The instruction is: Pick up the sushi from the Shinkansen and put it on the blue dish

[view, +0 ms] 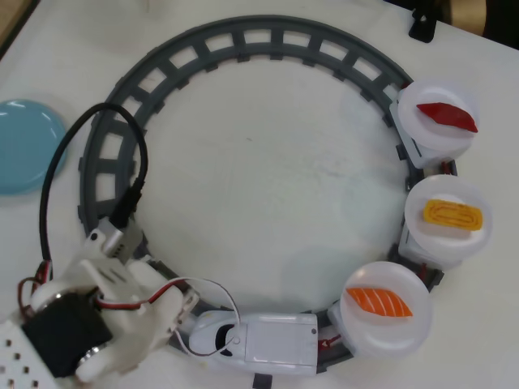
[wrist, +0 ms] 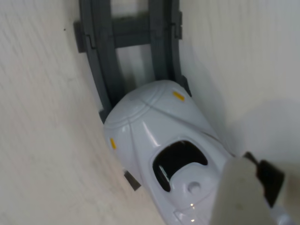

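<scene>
Shinkansen (wrist: 159,154) nose, sushi (view: 379,302) on plate (view: 409,332)

A dark grey circular track (view: 243,42) fills most of the overhead view on a white surface (view: 268,178). At the right, a dark red pointed piece (view: 447,116) lies on a white plate (view: 422,93); just below it, a yellow egg piece (view: 453,214) on another white plate (view: 448,243). A black bracket (view: 422,24) sits at the top right edge

Striped orange sushi (view: 379,301) on Shinkansen's (view: 259,339) plate; blue dish (view: 24,146) far left.
</scene>
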Robot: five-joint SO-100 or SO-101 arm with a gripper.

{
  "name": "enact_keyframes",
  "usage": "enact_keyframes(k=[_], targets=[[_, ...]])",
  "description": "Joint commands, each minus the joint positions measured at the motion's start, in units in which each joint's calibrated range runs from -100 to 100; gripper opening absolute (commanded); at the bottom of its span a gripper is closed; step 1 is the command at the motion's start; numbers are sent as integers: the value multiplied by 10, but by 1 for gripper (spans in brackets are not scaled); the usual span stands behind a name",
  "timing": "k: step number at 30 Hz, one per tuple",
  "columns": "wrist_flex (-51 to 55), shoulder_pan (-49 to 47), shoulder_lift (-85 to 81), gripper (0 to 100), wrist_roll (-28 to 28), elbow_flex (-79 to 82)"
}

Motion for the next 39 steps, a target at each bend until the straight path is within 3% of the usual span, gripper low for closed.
enact_keyframes(k=[1,25,32,39], targets=[[-15,15,30,3,-2,-42],[-166,112,67,3,9,-33],[-166,114,69,16,23,-32],[-168,129,76,18,25,-37]])
